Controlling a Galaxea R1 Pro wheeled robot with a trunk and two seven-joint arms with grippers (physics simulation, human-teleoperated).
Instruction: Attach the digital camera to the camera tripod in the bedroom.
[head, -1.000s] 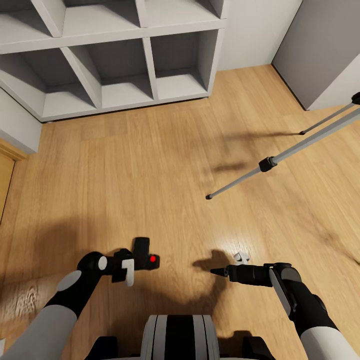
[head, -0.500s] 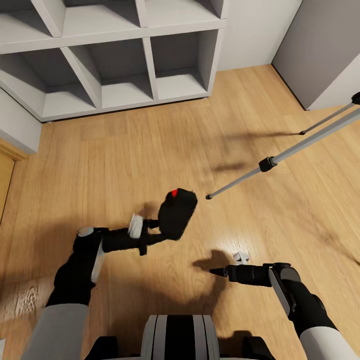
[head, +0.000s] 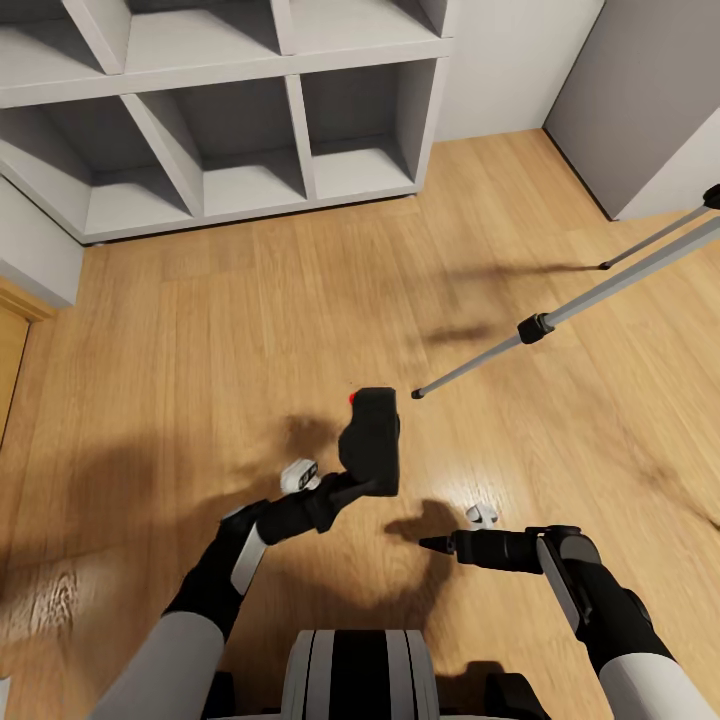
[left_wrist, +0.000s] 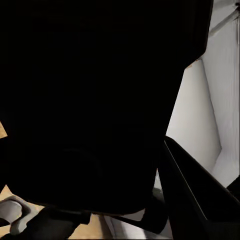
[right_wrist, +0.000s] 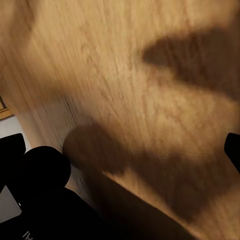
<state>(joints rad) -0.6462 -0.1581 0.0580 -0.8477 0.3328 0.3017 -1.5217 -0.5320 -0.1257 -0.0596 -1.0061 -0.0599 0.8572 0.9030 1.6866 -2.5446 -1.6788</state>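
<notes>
1. Holding the digital camera (head: 371, 440) up over the wood floor (head: 200, 350), the left gripper (head: 345, 487) has its fingers closed tight on the bottom of the black body.
2. A little red button (head: 352, 398) shows at the camera's far end.
3. From the left wrist view, the camera (left_wrist: 95, 100) is a big dark shape very close to the lens.
4. The camera tripod (head: 560, 315) stands to the right, and one leg's black foot (head: 417, 394) rests on the floor just beside the camera.
5. The right gripper (head: 432, 544) hangs low near the robot's body, pointing left. I cannot tell if its fingers are apart or together.
6. Grey cube shelves (head: 250, 130) stand at the far wall.
</notes>
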